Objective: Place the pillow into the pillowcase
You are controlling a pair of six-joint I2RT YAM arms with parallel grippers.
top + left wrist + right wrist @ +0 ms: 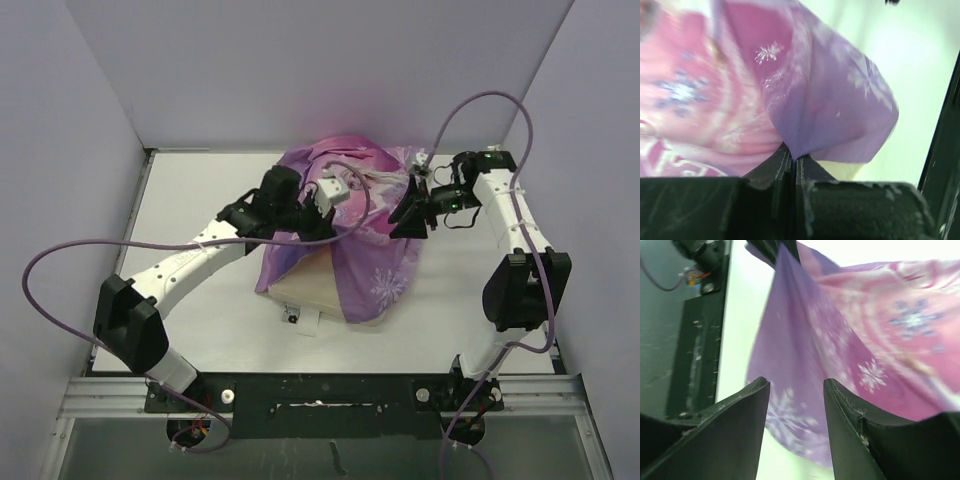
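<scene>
The pillowcase [375,250] is lying draped over the pillow [303,288] at the bench [190,200] centre, with the pillow's near end showing. The left pincer [792,159] is clenching a pillowcase fold. The right pincer [796,390] is standing released beside the fabric.
</scene>
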